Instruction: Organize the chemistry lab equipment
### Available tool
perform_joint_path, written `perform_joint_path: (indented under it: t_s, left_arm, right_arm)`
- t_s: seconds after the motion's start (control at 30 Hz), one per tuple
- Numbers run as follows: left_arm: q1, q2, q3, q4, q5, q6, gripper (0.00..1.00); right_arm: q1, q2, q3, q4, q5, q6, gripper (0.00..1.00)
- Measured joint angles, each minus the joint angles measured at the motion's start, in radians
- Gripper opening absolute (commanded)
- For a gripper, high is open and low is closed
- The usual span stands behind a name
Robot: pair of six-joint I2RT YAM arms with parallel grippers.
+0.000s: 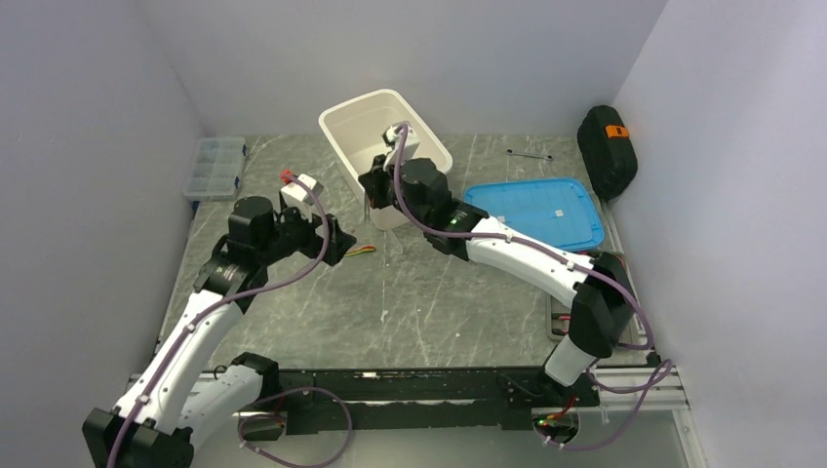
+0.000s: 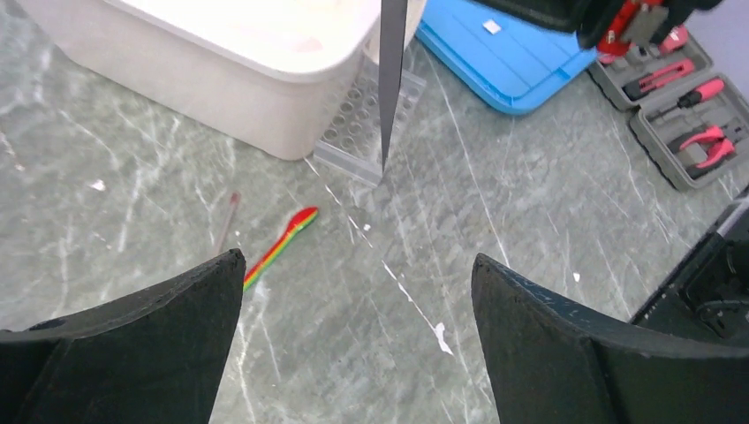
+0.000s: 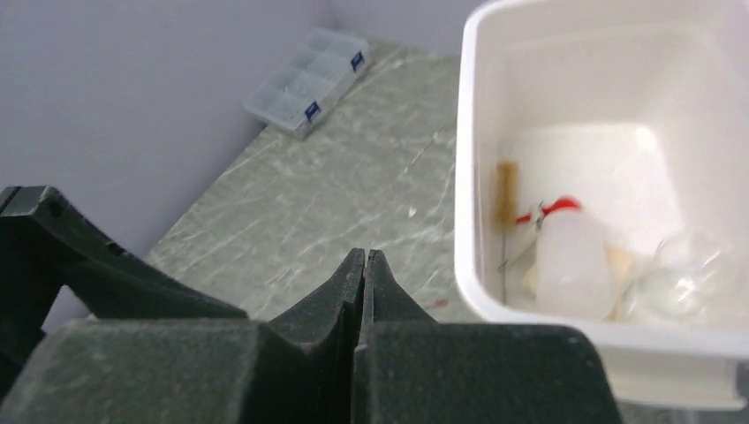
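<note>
My right gripper point(image 3: 365, 256) is shut beside the white bin's point(image 1: 336, 146) front-left wall point(image 1: 374, 185). A thin dark tapered strip point(image 2: 389, 79), seemingly the tongs, hangs down from it in front of the clear tube rack point(image 2: 358, 124), which leans on the bin. The bin holds the squeeze bottle point(image 3: 574, 265) with its red nozzle, the wire brush point(image 3: 506, 194), the white pad point(image 3: 583, 155) and a clear glass piece point(image 3: 680, 274). My left gripper point(image 2: 358, 261) is open and empty above the table point(image 1: 343, 244). The vials and the metal triangle are out of view.
A rainbow-striped stick point(image 2: 283, 246) and a thin reddish rod point(image 2: 225, 221) lie on the table by the left gripper. A blue lid point(image 1: 536, 213), an open tool case point(image 2: 680, 97), a black case point(image 1: 607, 146) and the clear organizer box point(image 1: 215, 166) stand around.
</note>
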Motion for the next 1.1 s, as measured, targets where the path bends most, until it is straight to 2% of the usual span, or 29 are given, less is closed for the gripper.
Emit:
perform_joint_path:
  t_s: [0.23,0.4,0.5,0.73,0.9,1.1]
  left_arm:
    - [0.028,-0.035,-0.004,0.005,-0.106,0.001,0.99]
    - [0.037,-0.032,-0.005,-0.018,-0.207,0.000,0.99]
    - [0.037,-0.033,-0.005,-0.025,-0.234,-0.001,0.99]
    - [0.037,-0.033,-0.005,-0.032,-0.260,-0.003,0.99]
    - [0.037,-0.032,-0.005,-0.036,-0.261,-0.004,0.99]
    - [0.037,-0.016,-0.005,-0.040,-0.260,-0.004,0.99]
  right_arm:
    - [-0.024,0.008,0.141,-0.044,0.018,-0.230,0.00]
    - [-0.085,0.060,0.230,-0.064,0.001,-0.352,0.00]
    - [-0.139,0.137,0.325,-0.117,-0.052,-0.401,0.00]
    - [-0.245,0.444,0.681,-0.354,-0.161,-0.499,0.00]
    - [-0.266,0.594,0.779,-0.487,-0.174,-0.529,0.00]
    - [-0.290,0.679,0.823,-0.569,-0.214,-0.535,0.00]
